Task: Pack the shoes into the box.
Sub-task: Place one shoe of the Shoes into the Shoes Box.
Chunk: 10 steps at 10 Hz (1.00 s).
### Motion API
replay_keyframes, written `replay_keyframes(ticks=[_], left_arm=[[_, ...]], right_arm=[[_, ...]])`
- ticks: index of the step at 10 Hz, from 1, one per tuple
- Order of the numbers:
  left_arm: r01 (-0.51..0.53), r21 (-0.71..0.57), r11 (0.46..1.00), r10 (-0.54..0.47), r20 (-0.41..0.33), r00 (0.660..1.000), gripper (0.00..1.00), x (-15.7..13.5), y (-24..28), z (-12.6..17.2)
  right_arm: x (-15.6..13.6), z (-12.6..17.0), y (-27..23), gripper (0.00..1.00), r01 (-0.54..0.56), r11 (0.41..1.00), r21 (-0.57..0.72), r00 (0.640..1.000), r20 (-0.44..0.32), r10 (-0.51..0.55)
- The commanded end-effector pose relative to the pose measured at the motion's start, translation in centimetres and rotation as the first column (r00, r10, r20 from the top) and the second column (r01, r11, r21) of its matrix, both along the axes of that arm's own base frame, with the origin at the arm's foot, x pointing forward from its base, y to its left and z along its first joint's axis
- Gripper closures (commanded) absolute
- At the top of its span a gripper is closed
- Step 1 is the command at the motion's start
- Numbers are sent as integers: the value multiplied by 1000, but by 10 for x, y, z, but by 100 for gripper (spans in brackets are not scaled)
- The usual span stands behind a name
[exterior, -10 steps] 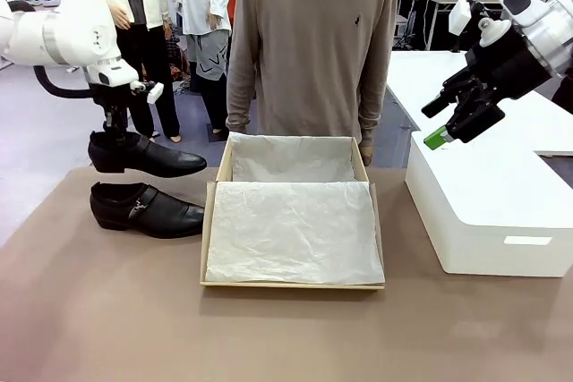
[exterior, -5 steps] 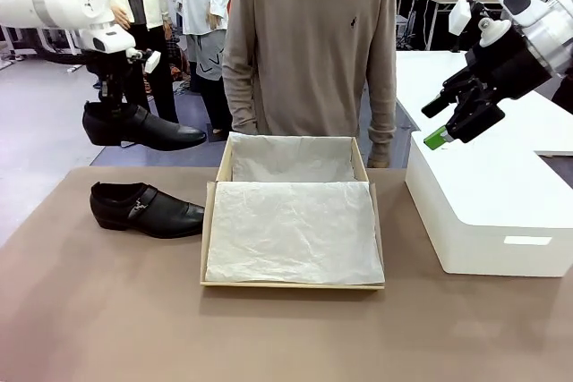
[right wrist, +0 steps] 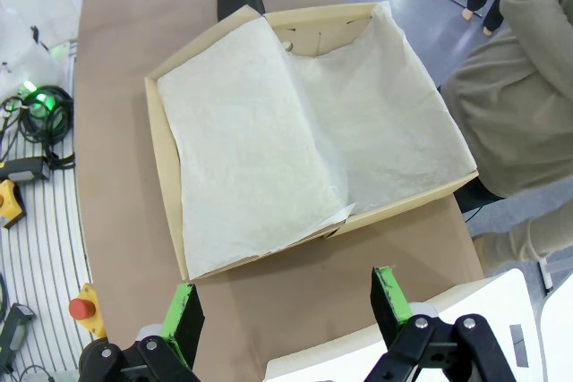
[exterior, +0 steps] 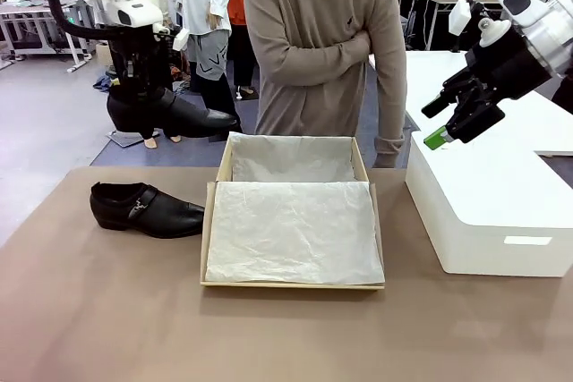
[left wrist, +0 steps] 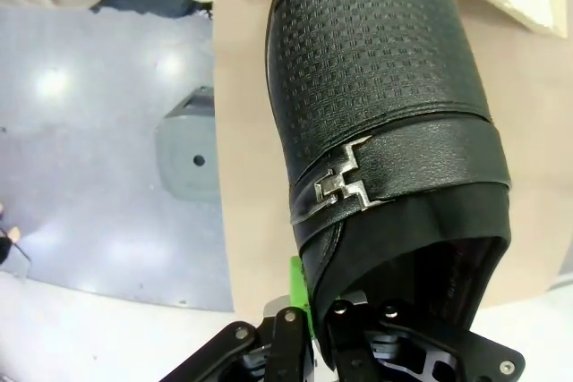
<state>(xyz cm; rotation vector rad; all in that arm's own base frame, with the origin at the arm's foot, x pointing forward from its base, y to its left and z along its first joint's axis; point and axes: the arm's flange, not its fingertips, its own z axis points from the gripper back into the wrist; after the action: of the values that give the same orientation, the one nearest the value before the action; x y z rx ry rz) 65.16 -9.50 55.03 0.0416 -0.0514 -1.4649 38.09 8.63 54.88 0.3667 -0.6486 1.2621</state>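
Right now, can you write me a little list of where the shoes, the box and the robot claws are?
lifted shoe: in the air, near the box's far left corner
other shoe: flat on the table, left of the box
box: open, tissue paper inside, no shoes
left claw: shut on lifted shoe's heel end
right claw: open, empty, above the white box
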Motion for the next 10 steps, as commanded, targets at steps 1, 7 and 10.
replay_keyframes(ticks=[1,7,10], left_arm=[[-21,-37,999,19,-29,999,100,-15,-2,-3],[6,-11,1000,-6,-12,1000,100,-5,-7,0],[-11,-15,1000,11,-17,1000,100,-9,-19,1]], right_arm=[[2,0,-1,0,-27,999,23,1000,14,26],[2,0,-1,0,-27,999,23,1000,14,26],[2,0,-1,0,-27,999,23,1000,14,26]])
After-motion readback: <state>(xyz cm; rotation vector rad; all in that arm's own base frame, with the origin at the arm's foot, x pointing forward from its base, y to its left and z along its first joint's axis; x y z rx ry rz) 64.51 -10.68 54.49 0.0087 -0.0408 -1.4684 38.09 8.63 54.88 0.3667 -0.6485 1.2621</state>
